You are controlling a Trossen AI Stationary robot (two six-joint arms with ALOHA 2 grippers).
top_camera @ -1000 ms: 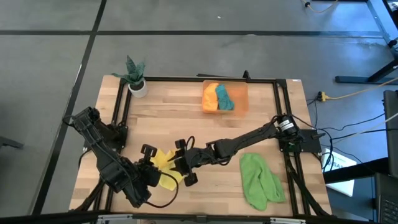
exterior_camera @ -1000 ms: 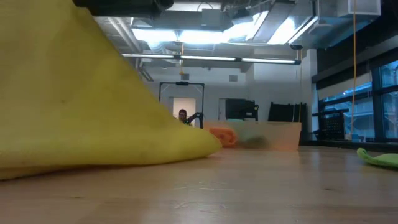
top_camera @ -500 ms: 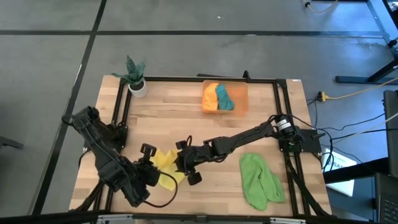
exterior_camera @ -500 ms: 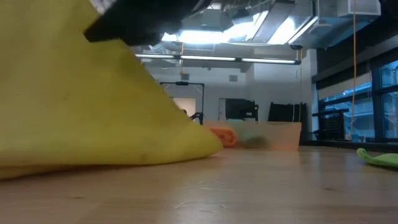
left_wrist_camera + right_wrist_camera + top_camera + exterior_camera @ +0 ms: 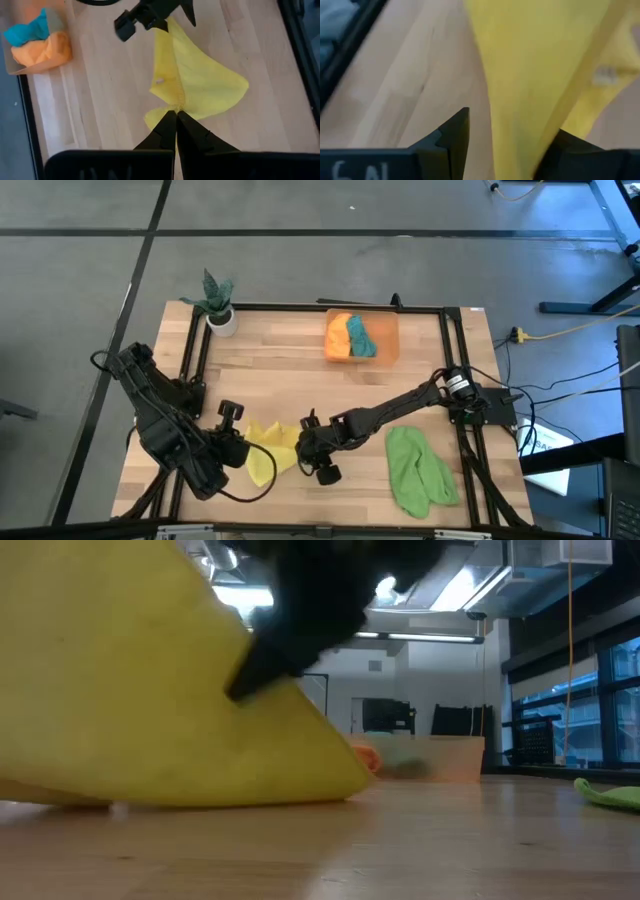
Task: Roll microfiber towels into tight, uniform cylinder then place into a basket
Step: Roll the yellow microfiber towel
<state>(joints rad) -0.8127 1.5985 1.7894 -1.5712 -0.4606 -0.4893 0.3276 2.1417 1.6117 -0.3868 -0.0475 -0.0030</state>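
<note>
Yellow towel shifted nearer front edge vs earlier. Left gripper pinching its corner; right gripper moved alongside, fingers spread.

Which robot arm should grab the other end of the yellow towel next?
The right one, probably. The left gripper is shut on one corner of the yellow towel. The right gripper is open, with the towel's other end between its fingers, so it only needs to close.

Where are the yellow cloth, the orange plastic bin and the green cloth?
Yellow microfiber towel (image 5: 262,452): high view, its middle.
Translucent orange plastic basket (image 5: 390,330): high view, right wall.
Light green microfiber towel (image 5: 415,470): high view, its middle.
</note>
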